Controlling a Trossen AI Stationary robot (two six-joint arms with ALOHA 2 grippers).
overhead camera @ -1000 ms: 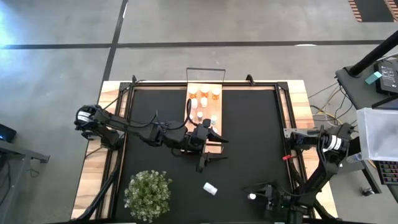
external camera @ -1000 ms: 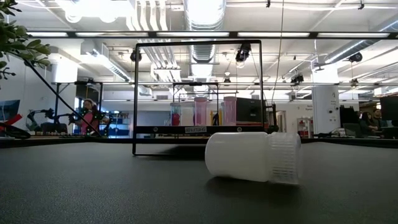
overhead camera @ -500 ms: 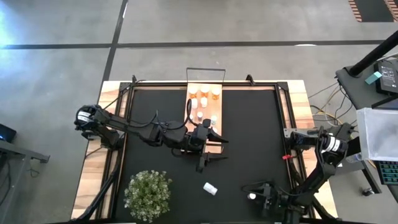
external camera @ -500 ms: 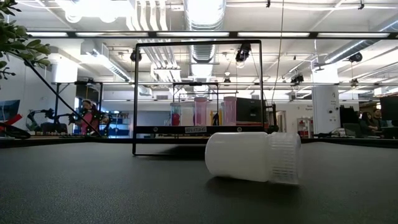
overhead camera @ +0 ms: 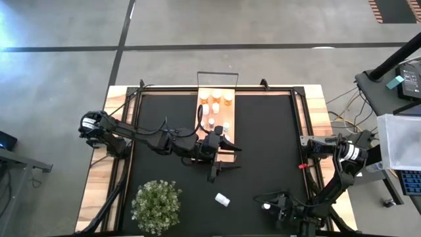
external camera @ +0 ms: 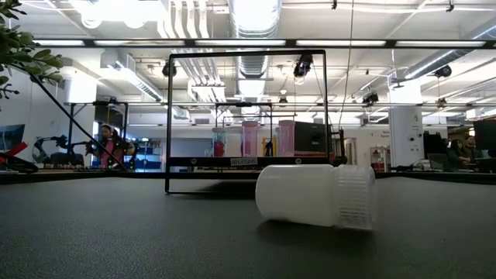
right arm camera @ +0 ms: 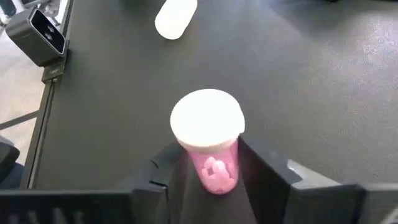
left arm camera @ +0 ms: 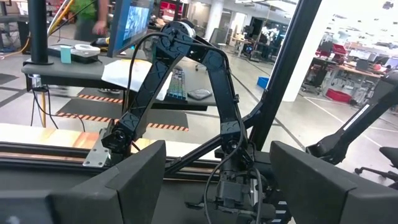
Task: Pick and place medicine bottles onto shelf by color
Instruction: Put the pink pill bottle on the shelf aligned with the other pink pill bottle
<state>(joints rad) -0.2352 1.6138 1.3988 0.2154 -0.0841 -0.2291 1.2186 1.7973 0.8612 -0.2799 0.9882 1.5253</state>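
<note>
On the near edge of the black mat (overhead camera: 263, 151) the right gripper (right arm camera: 208, 163) has its fingers pressed against a pink white-capped bottle (right arm camera: 210, 138) — clamped on it. Just beyond lies a white bottle (external camera: 316, 194) on its side. Mid-table, the left gripper (overhead camera: 222, 158) hovers with fingers spread wide at the near end of the shelf (overhead camera: 223, 155), where orange and white bottles (overhead camera: 217, 99) stand. A potted plant (overhead camera: 156, 205) sits near left. Farther off — grey floor, desks, ceiling ducts.

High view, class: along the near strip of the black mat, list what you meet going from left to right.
potted plant → white bottle lying on its side → right gripper, closed on a pink bottle.
</note>
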